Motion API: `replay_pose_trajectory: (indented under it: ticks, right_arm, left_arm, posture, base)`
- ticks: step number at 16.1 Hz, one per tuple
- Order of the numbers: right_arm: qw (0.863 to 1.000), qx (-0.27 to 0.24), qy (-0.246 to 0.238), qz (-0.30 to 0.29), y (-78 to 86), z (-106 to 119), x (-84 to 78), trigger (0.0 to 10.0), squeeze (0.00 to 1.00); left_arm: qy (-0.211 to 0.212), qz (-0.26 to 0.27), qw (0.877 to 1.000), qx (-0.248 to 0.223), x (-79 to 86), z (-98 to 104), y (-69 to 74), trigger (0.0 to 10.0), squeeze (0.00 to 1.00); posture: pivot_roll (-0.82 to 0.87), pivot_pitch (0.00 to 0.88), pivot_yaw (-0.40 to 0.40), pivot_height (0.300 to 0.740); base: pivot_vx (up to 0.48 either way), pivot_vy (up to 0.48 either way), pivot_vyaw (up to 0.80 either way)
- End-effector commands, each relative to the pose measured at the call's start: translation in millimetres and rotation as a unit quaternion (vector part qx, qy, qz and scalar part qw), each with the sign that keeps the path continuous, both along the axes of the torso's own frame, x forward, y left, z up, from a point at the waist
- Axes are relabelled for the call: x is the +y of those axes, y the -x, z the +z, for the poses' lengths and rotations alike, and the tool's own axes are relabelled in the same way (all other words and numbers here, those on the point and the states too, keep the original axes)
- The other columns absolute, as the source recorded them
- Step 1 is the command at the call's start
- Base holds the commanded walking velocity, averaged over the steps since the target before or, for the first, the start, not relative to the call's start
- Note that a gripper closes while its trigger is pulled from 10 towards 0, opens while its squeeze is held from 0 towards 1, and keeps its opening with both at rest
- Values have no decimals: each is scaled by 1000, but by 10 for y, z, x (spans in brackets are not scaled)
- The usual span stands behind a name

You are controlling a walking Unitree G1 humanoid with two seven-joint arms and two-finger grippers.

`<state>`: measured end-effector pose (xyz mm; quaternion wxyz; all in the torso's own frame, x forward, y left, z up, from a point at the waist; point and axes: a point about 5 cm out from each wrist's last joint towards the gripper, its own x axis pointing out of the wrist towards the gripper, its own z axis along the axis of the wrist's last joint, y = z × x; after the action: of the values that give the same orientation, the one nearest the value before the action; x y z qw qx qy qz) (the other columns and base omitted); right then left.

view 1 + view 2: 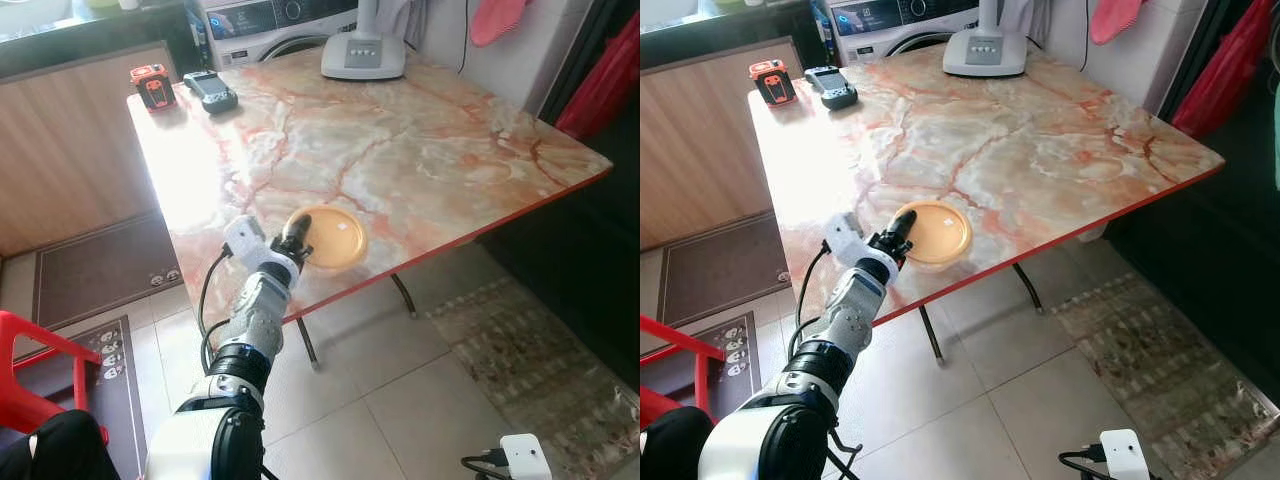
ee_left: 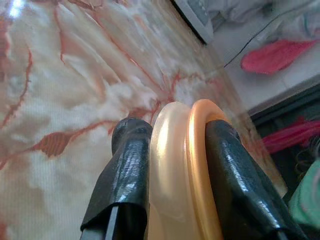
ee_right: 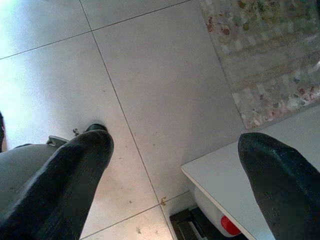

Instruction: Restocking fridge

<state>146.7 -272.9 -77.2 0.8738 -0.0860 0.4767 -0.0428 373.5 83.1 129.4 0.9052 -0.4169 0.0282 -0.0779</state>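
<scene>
Left hand pinching orange lid rim, marble table

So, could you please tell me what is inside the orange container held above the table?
Its contents cannot be seen: an orange lid covers the container held above the marble table. The left gripper is shut on its near rim.

Head stereo pair looking forward and down, both eyes sharing the marble table and tiled floor, left wrist camera sitting very close along its fingers across the tabletop, right wrist camera facing down at the floor
</scene>
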Motion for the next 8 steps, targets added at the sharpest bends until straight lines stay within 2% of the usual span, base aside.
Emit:
replay_pose_trajectory:
  ticks: [1,3,4,5,8]
  right_arm:
    - [1000,6,1,-3,45,-16,-7,10000,0]
    - [1000,6,2,-3,46,-16,-8,10000,0]
    - [1000,6,2,-5,46,-16,-8,10000,0]
    - [1000,6,2,-5,46,-16,-8,10000,0]
    - [1000,3,-2,-13,49,-16,-9,10000,0]
  left_arm:
    - [45,3,999,-27,5,120,-24,0,0]
    - [69,-6,996,-55,35,198,-33,0,0]
    - [59,10,996,-68,120,231,-44,1569,0]
    - [49,20,996,-74,184,234,-47,10000,0]
    - [5,33,994,-103,457,259,-33,10000,0]
  posture:
    - [15,76,35,740]
    - [16,76,34,740]
    - [14,75,34,740]
    - [14,75,34,740]
    - [16,70,32,740]
  base:
    - [0,0,0]
    - [0,0,0]
    - [0,0,0]
    - [0,0,0]
    - [0,0,0]
